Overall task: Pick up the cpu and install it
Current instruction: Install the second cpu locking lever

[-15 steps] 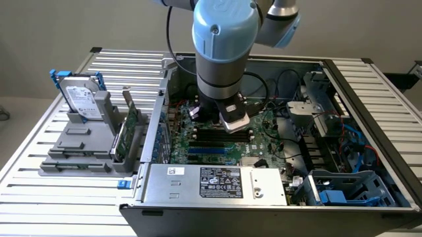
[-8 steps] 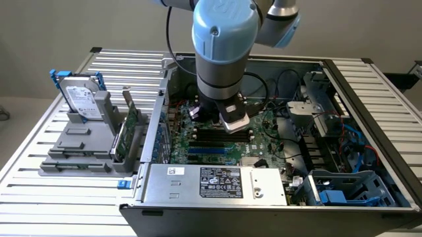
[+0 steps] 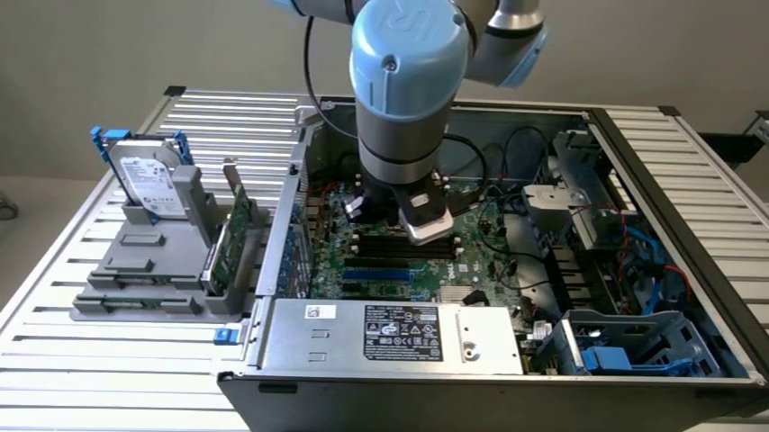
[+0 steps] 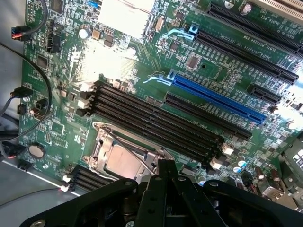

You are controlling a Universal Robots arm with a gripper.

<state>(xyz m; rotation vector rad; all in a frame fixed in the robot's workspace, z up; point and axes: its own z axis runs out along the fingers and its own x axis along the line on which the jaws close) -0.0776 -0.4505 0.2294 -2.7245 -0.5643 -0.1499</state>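
So the arm is hanging down inside the open computer case, right over the green motherboard. The claw is clenched shut, fingers pressed together, and I can't see anything pinched between them. In the wrist view its tip sits just beside the cpu, which is lying flat inside the bright metal socket frame on the board, silver top facing up. The claw's dark body covers the near edge of the socket. Next to the socket run the black memory slots, and past those a long blue slot.

In the exterior view, the case sits on a slatted metal counter. On the exterior view's left there's a grey holder with a hard drive standing upright in it, blue bracket on top, well apart from the arm.
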